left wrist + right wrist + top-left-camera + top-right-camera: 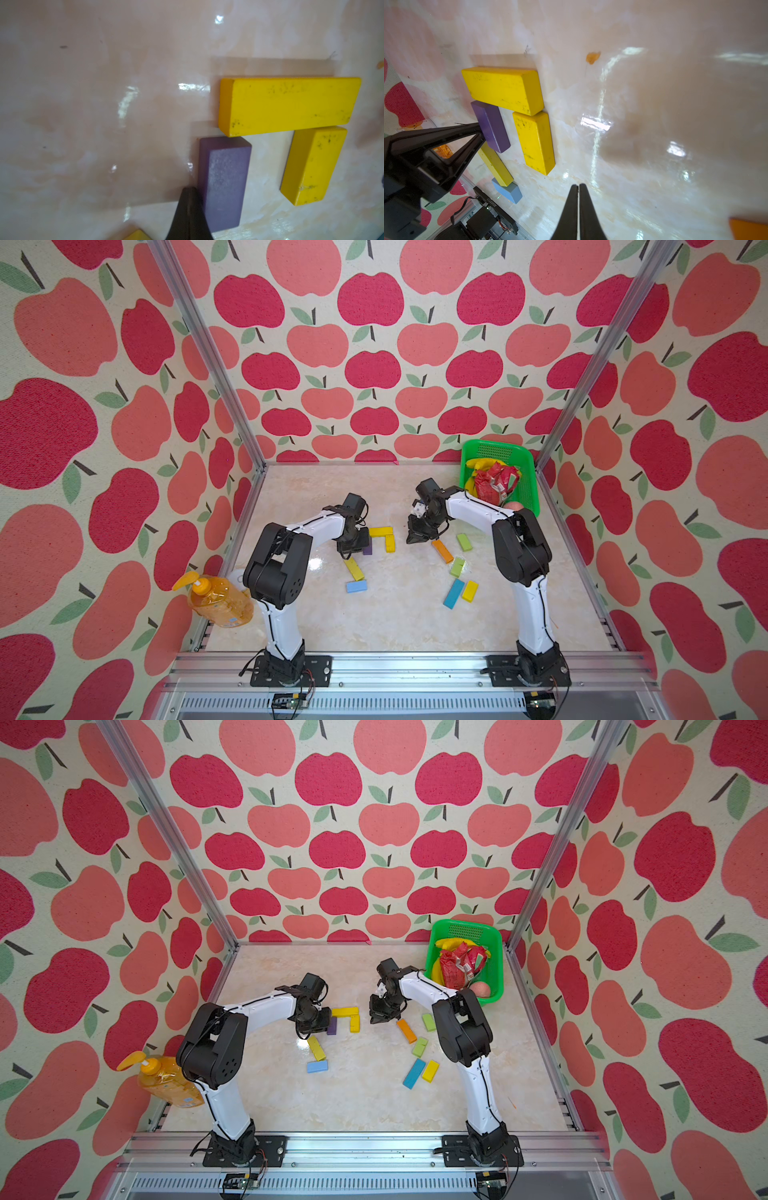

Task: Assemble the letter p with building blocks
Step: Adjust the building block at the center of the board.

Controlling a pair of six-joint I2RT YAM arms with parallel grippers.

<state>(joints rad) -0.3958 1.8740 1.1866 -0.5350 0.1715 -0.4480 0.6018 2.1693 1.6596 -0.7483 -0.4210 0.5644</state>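
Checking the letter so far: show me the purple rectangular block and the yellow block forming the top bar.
Purple rectangular block (225, 178): left wrist view, top face centre.
Yellow rectangular top-bar block (291, 101): left wrist view, top face centre.

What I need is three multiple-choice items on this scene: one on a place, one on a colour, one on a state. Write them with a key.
1. Where does the purple block lie?
A. standing on end, apart from all others
B. flat, butted against the long yellow block near one end
C. stacked on the long yellow block

2. Which colour is the block nearest the right gripper?
A. orange
B. purple
C. light blue

3. How does the right gripper stand?
A. wide open
B. shut on a block
C. shut, holding nothing

Key: B, both wrist views show the two touching; A, the orange block lies just beside it in both top views; C, its fingers meet with nothing between them.
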